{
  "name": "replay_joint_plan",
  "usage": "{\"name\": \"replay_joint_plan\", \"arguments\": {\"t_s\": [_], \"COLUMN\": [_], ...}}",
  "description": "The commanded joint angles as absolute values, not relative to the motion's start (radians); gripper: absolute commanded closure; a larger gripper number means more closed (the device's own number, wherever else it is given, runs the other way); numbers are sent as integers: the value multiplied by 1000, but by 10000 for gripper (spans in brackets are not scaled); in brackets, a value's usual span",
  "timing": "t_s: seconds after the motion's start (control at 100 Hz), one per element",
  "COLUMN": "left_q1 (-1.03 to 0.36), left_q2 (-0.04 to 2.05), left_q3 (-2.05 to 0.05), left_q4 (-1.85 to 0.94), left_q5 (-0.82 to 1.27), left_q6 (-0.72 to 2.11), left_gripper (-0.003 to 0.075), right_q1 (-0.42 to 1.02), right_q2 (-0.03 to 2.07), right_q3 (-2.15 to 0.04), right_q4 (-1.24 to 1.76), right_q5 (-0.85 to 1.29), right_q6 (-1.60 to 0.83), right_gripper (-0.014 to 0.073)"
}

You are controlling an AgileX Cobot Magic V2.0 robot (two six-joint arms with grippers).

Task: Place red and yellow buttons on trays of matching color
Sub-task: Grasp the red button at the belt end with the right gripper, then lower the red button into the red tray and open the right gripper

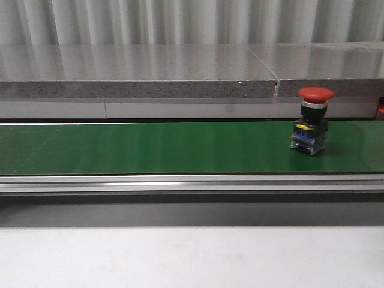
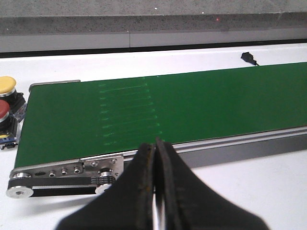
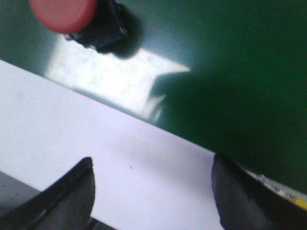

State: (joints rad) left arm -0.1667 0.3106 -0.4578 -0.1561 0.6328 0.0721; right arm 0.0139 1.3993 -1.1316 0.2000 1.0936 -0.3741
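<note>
A red mushroom button with a black body stands upright on the green conveyor belt toward its right end. It also appears in the right wrist view as a red button, well away from my right gripper, which is open over the white table with nothing between its fingers. My left gripper is shut and empty near the belt's end roller. A yellow button and another red button sit beside that belt end. No trays are in view.
A grey stone ledge runs behind the belt. The conveyor's metal rail edges the front, with white table before it. A small black sensor sits beyond the belt in the left wrist view.
</note>
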Motion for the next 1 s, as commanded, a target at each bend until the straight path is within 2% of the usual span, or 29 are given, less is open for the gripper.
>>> {"name": "replay_joint_plan", "arguments": {"t_s": [0.0,0.59,0.68,0.87,0.99], "left_q1": [-176,-176,-176,-176,-176], "left_q2": [320,320,320,320,320], "left_q3": [-485,-485,-485,-485,-485], "left_q4": [-173,-173,-173,-173,-173], "left_q5": [564,564,564,564,564], "left_q6": [72,72,72,72,72], "left_gripper": [741,741,741,741,741], "right_q1": [40,92,92,92,89], "right_q2": [1412,1555,1555,1552,1542], "right_q3": [-1184,-1243,-1243,-1243,-1243], "right_q4": [224,247,247,247,247], "right_q5": [1042,860,842,841,831], "right_q6": [-411,-463,-463,-463,-453], "right_gripper": [74,84,144,334,387]}}
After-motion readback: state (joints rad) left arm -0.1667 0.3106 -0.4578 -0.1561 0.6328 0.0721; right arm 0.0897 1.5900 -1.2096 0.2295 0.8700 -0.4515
